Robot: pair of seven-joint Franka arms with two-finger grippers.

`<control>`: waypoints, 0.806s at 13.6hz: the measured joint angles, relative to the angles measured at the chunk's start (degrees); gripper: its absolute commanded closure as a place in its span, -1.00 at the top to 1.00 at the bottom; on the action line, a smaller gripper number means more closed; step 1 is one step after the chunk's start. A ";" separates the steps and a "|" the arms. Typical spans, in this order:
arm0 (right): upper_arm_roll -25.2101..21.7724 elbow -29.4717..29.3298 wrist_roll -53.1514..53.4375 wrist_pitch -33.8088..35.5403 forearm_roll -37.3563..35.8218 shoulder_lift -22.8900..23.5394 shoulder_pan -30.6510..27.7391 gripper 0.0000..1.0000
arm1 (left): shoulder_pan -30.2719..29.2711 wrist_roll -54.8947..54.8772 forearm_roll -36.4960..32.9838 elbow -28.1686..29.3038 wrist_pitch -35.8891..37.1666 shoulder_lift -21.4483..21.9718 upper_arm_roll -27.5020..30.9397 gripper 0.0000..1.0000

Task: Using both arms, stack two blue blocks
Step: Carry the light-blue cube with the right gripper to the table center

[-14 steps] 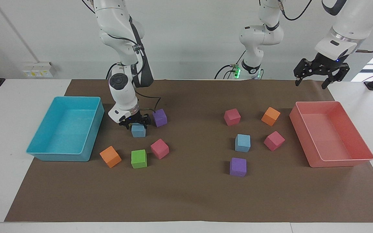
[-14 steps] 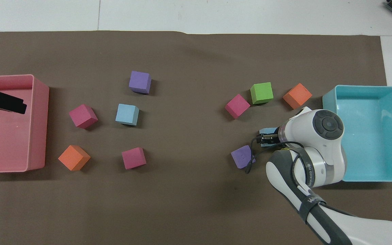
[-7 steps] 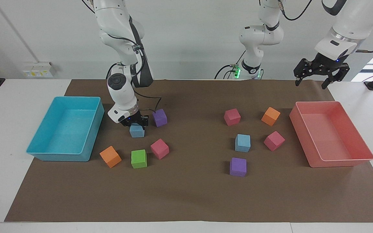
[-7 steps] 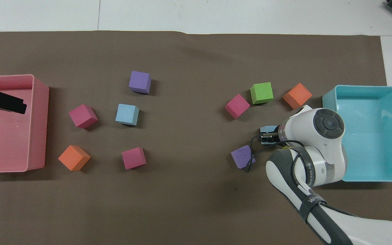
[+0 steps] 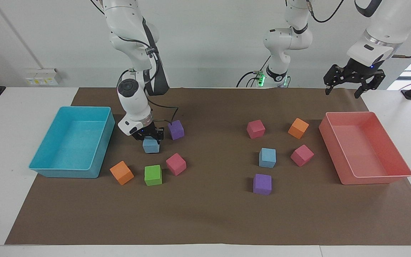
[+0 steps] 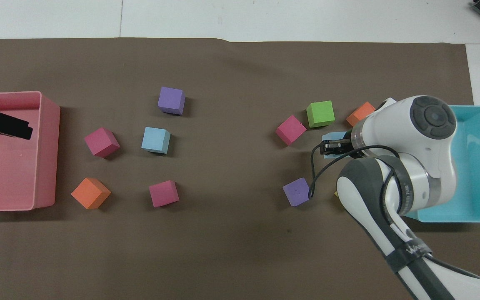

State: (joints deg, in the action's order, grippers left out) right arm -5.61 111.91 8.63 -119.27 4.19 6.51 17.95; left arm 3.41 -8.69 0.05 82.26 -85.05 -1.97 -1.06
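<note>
One blue block is between the fingertips of my right gripper, which is shut on it and holds it well above the brown mat, beside a purple cube. In the overhead view only a sliver of this blue block shows under the right gripper and the arm's wrist. The other blue block sits on the mat toward the left arm's end, among pink, orange and purple cubes. My left gripper waits open, raised over the pink tray's edge.
A turquoise tray stands at the right arm's end and a pink tray at the left arm's end. An orange cube, a green cube and a pink cube lie farther from the robots than the held block.
My right gripper closed on the blue block and rose well up with it. The left arm has not moved.
</note>
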 measured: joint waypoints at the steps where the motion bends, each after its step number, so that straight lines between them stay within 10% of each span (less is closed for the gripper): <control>1: 0.06 -2.22 -0.13 2.06 -0.12 0.23 0.45 -1.00 | 0.00 0.00 0.00 0.00 0.00 0.00 0.00 1.00; 11: 0.85 -21.01 3.92 11.00 -1.33 13.77 9.99 -1.00 | 0.00 0.00 0.00 0.00 0.00 0.00 0.00 1.00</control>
State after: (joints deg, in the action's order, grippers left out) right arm -4.76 90.90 12.55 -108.28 2.86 20.28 27.94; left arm 3.41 -8.69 0.05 82.26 -85.05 -1.97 -1.06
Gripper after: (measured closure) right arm 0.423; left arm 0.000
